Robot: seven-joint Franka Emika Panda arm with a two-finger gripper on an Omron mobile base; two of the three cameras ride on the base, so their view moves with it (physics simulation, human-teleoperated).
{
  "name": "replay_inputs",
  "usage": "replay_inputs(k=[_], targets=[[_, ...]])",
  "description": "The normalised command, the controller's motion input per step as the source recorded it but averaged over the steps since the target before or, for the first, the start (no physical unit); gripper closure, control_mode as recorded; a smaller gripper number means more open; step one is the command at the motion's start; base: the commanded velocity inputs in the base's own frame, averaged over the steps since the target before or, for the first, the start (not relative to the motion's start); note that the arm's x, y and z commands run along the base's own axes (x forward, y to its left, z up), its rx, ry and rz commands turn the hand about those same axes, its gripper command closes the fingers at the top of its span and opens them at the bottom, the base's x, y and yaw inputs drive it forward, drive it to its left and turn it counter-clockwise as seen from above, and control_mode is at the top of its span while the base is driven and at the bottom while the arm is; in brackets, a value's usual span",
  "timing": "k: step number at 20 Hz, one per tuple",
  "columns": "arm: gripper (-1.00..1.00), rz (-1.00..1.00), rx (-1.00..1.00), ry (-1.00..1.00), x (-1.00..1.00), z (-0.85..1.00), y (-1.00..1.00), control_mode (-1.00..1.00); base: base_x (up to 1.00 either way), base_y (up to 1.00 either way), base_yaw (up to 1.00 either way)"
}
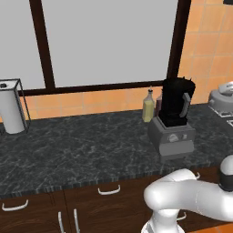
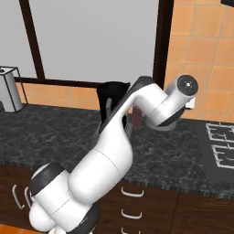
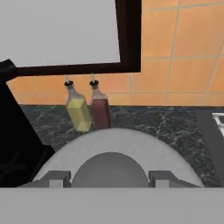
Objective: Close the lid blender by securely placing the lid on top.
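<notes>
While the lid (image 3: 114, 153) sits between the hand (image 3: 109, 178) fingers, knob gripped | blender (image 1: 175, 119) open-topped, to one side.

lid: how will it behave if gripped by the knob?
The lid looks like a rigid shallow dome: probably stiff and light. Its smooth rounded knob, flanked by the jaws, may slip or pivot in a pinch. Being round, it could roll if dropped on edge.

black blender (image 1: 174, 116) upright on counter, apparently uncovered; light-grey domed lid (image 3: 113, 159) beside it
</notes>
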Motion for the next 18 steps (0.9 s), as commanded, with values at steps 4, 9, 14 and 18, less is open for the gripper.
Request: replay_inputs(k=[4, 9, 14, 18], targets=[[1.00, 0.00, 0.05, 0.00, 0.00, 1.00, 0.17, -1.00, 0.00, 0.00, 0.00], [1.00, 0.00, 0.06, -0.03, 0.00, 1.00, 0.24, -1.00, 0.00, 0.00, 0.00], [1.00, 0.00, 0.06, 0.00, 0.00, 1.00, 0.28, -1.00, 0.00, 0.00, 0.00], [1.00, 0.01, 0.05, 0.00, 0.00, 0.74, 0.36, -1.00, 0.00, 0.00, 0.00]])
